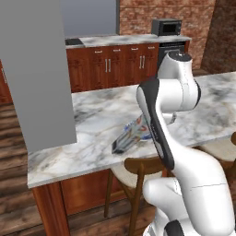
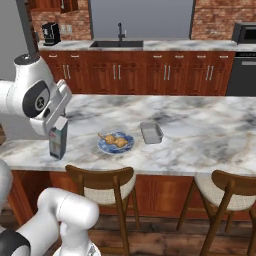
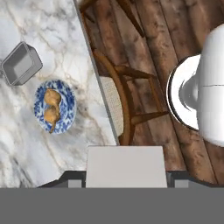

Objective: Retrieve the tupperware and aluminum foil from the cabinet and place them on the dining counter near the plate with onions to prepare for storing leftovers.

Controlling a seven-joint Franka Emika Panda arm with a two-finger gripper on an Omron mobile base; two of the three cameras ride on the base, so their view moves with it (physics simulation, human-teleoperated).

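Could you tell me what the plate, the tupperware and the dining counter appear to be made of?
The plate looks like glazed ceramic, going by its blue-and-white pattern. The tupperware looks like thin grey plastic with a rim, slightly translucent. The dining counter has a polished marble-look top, white with grey veining, on a reddish-brown wood base. All of this is rendered, so these are impressions only.

My own forearm covers most of the plate [image 1: 146,134] and the upper end of the aluminum foil [image 1: 125,138] in the left base view. My gripper [image 3: 126,177] tips sit on either side of the carton, and their contact is probably hidden.
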